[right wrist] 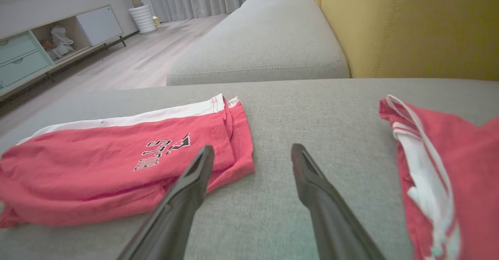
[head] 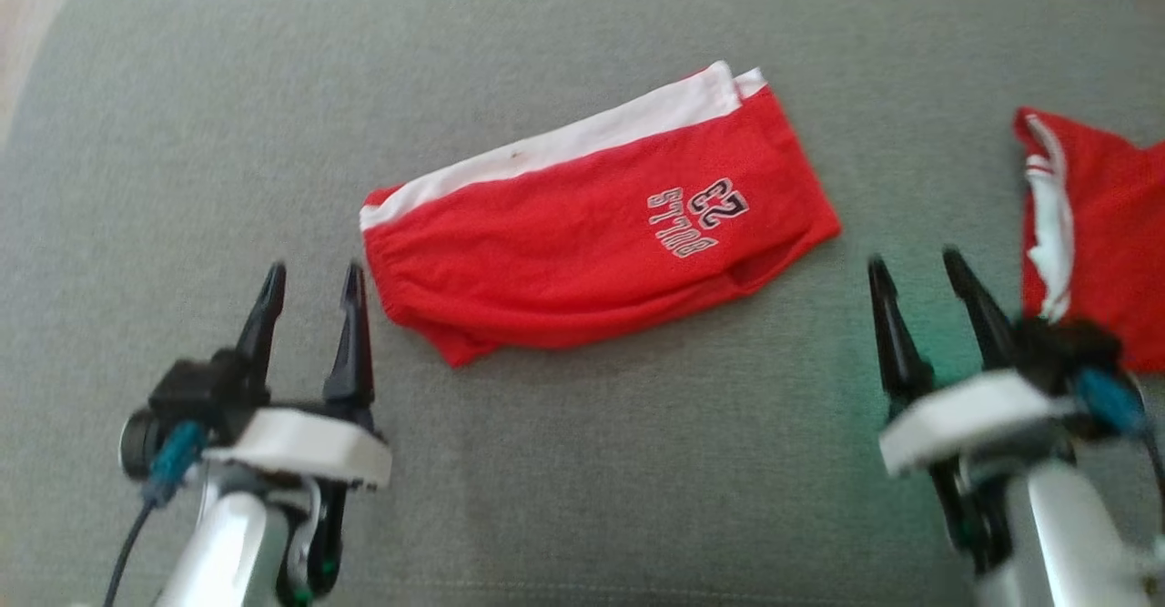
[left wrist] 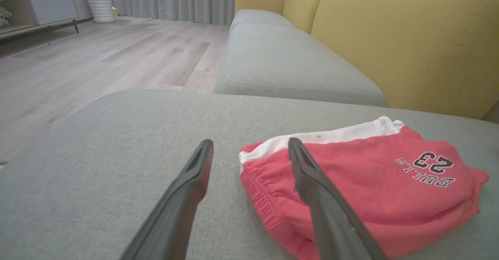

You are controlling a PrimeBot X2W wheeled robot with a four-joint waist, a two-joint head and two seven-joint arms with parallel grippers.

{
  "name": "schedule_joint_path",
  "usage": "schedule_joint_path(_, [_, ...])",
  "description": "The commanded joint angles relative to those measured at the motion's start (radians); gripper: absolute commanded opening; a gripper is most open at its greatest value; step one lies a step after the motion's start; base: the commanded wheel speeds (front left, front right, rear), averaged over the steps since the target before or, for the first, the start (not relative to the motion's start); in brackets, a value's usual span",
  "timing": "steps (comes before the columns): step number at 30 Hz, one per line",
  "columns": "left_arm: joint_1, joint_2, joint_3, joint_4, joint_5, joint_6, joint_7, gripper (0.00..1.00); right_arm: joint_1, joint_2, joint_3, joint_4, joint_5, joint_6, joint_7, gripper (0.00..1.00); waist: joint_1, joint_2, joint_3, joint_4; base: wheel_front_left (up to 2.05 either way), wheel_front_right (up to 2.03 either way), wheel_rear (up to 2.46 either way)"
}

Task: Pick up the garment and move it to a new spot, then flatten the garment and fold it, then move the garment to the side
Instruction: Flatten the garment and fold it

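I'm seeing the red shorts (head: 592, 243) lying folded mid-frame on the grey cushion (head: 637, 461), their long axis climbing from lower left to upper right. Both claws are hanging spread and empty. The left gripper (head: 313, 272) is sitting nearer, just left of the waistband end, and the right gripper (head: 914, 259) is sitting right of the hem. The right wrist view is adding a second red garment (right wrist: 448, 166) at its right edge.

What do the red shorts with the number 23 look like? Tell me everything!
The red shorts are soft, mesh-looking cloth with a white stripe along the far edge, a gathered elastic waistband and BULLS 23 printed in black and white, upside down from the robot's head. They look folded over, fairly flat and slanted, lying on the grey cushion. The open left gripper stands beside the waistband end, not gripping it.
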Motion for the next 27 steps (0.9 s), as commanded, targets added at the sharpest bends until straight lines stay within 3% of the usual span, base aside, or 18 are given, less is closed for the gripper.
schedule_joint_path(1, [-0.076,0.005,0.027,-0.032,0.000,-0.007,-0.008,1.00,-0.127,-0.002,0.027,0.037,-0.011,0.007,0.003,1.00,0.0001,0.0000,0.051,0.041,0.00,0.00,0.00])
schedule_joint_path(4, [-0.100,-0.003,0.025,-0.029,0.001,-0.012,-0.012,1.00,-0.200,-0.002,0.030,0.122,-0.021,0.007,-0.001,1.00,0.0001,0.0000,0.078,0.060,0.00,0.00,0.00])
schedule_joint_path(11, [-0.164,-0.039,0.019,-0.003,0.006,-0.033,-0.021,1.00,-0.413,-0.016,0.034,0.443,-0.063,0.007,0.028,1.00,0.0001,0.0000,0.145,0.111,0.00,0.00,0.00])
schedule_joint_path(17, [-0.185,-0.065,0.027,0.013,0.014,-0.048,-0.023,1.00,-0.472,-0.012,0.035,0.578,-0.070,0.007,0.065,1.00,0.0001,0.0000,0.153,0.119,0.00,0.00,0.00])
schedule_joint_path(18, [-0.186,-0.068,0.030,0.012,0.017,-0.050,-0.023,1.00,-0.472,-0.010,0.039,0.593,-0.069,0.007,0.082,0.78,0.0001,0.0000,0.152,0.117,0.00,0.00,0.00])
schedule_joint_path(19, [-0.186,-0.070,0.033,0.011,0.020,-0.052,-0.023,1.00,-0.472,-0.009,0.043,0.601,-0.065,0.007,0.093,0.27,0.0001,0.0000,0.152,0.115,0.00,0.00,0.00])
schedule_joint_path(20, [-0.187,-0.072,0.036,0.009,0.023,-0.055,-0.023,1.00,-0.469,-0.007,0.049,0.608,-0.060,0.007,0.104,0.00,0.0001,0.0000,0.151,0.111,0.00,0.00,0.00])
schedule_joint_path(27, [-0.177,-0.081,0.056,0.004,0.045,-0.068,-0.023,1.00,-0.424,-0.003,0.090,0.568,-0.010,0.007,0.100,0.00,0.0001,0.0000,0.136,0.078,0.00,0.00,0.00])
